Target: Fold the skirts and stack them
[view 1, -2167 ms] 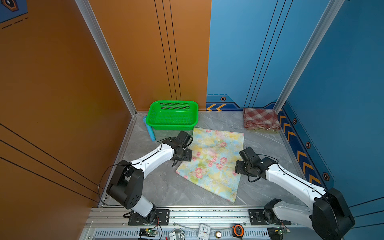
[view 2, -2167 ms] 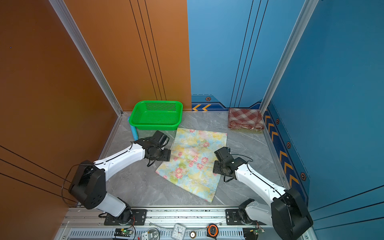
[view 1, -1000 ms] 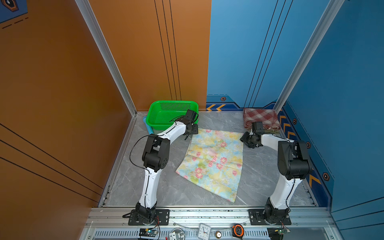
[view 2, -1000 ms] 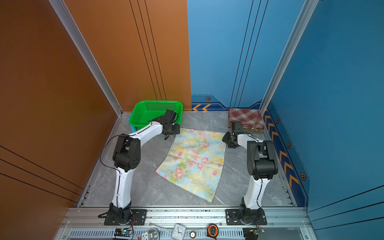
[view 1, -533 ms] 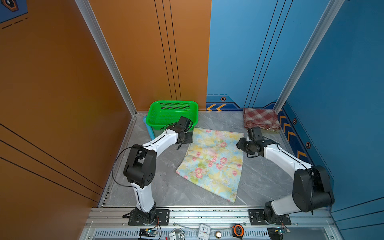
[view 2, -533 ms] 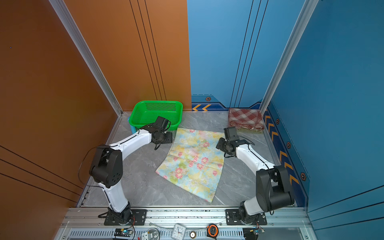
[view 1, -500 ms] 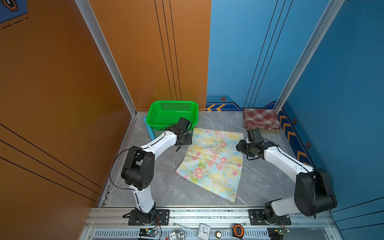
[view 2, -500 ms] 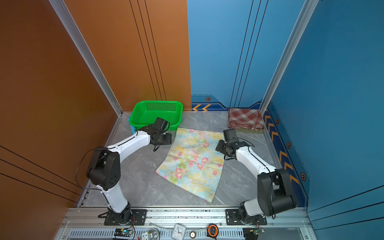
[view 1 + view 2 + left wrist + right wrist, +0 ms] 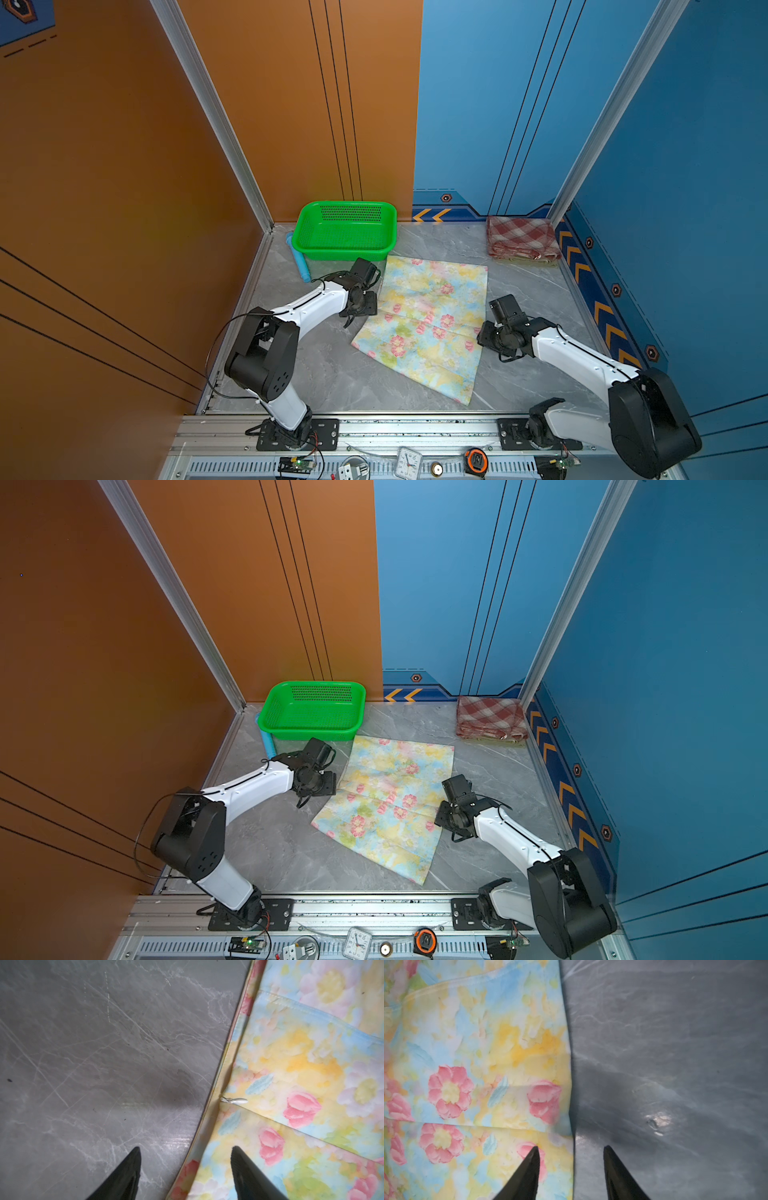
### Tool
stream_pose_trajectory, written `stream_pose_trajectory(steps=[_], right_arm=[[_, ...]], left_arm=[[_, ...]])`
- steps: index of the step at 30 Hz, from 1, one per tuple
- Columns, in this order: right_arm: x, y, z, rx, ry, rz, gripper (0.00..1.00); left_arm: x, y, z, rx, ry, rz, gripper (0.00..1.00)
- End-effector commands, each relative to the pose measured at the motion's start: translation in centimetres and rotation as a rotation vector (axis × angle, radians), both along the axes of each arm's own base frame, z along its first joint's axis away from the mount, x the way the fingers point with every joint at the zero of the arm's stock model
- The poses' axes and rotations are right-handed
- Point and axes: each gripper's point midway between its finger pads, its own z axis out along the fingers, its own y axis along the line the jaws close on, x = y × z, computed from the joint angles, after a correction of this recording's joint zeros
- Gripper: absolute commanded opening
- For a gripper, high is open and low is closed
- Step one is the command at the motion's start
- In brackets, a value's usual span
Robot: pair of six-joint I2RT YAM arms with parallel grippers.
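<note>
Pulled back nearer, left gripper and right gripper straddle floral skirt edges, jaws open.

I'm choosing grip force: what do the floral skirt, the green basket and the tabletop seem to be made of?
Floral skirt: thin, seemingly woven cloth, matte; stitched hem and creases show. Green basket: smooth moulded plastic, perforated walls. Tabletop: grey marble-look, shiny glare; stone or laminate, unclear.

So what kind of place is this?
Probably a robot practice booth, not a home. An orange wall and a blue wall box in a grey table, two robot arms are bolted to a metal rail, and a floral skirt lies spread out.
</note>
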Motion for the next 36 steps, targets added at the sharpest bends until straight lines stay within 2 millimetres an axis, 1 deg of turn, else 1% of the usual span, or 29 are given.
stream_pose_trajectory(steps=[1,3,5,6,9,10,11,16,18,20,23,26,27,28,29,31,32,33,34,36], right_arm=[[1.3,1.0,-0.5,0.038,-0.037,-0.006,0.47],[2.4,1.6,-0.4,0.052,-0.058,0.003,0.43],[3.6,2.2,-0.2,0.062,-0.086,0.013,0.41],[4.1,2.4,-0.3,0.066,-0.092,0.008,0.36],[5.2,3.0,-0.5,0.072,-0.079,0.024,0.12],[5.6,3.0,-0.1,0.063,-0.088,0.027,0.05],[5.9,2.8,0.3,0.057,-0.102,0.025,0.00],[8.0,2.3,3.7,0.043,-0.163,0.010,0.00],[8.9,1.9,5.0,0.041,-0.185,-0.009,0.00],[9.8,1.2,5.8,0.046,-0.200,-0.038,0.00],[11.3,0.2,6.5,0.051,-0.208,-0.073,0.00],[12.8,-1.0,6.0,0.045,-0.193,-0.109,0.00],[13.1,-1.2,5.9,0.057,-0.184,-0.119,0.01],[13.4,-1.5,5.6,0.061,-0.177,-0.126,0.11],[13.6,-1.7,5.4,0.054,-0.173,-0.128,0.25],[13.1,-2.2,5.2,0.038,-0.157,-0.132,0.52],[12.5,-2.4,5.3,0.029,-0.156,-0.131,0.60],[11.9,-2.6,5.3,0.020,-0.152,-0.132,0.64],[11.0,-2.9,5.3,0.014,-0.153,-0.134,0.67],[9.1,-3.4,5.2,0.004,-0.144,-0.137,0.68]], left_arm=[[-0.5,0.4,0.5,-0.005,-0.002,0.013,0.70],[-0.5,0.6,0.5,-0.004,0.001,0.012,0.70],[-0.7,0.9,0.4,-0.002,0.009,0.016,0.70],[-0.7,1.1,0.4,-0.004,0.011,0.018,0.70],[-0.9,1.5,0.5,-0.016,0.020,0.031,0.70],[-0.9,1.6,0.7,-0.019,0.016,0.033,0.70],[-1.0,1.7,0.8,-0.018,0.014,0.036,0.70],[-1.2,2.8,1.4,-0.011,0.011,0.054,0.71],[-1.2,3.0,1.5,-0.012,0.008,0.059,0.71],[-1.2,3.0,1.4,-0.010,0.010,0.060,0.71],[-1.2,2.9,1.2,-0.015,0.019,0.059,0.71],[-1.3,2.8,1.1,-0.013,0.022,0.057,0.71],[-1.3,2.7,1.1,-0.013,0.021,0.052,0.71],[-1.4,2.5,1.0,-0.013,0.024,0.044,0.71],[-1.6,2.2,1.0,-0.012,0.025,0.039,0.71],[-2.0,1.6,0.9,-0.020,0.031,0.027,0.71],[-2.2,1.1,0.8,-0.027,0.032,0.014,0.71],[-2.4,0.5,1.0,-0.036,0.025,-0.002,0.70],[-3.3,0.1,0.4,-0.034,0.039,-0.023,0.70],[-4.0,-1.4,0.2,-0.059,0.025,-0.069,0.69]])
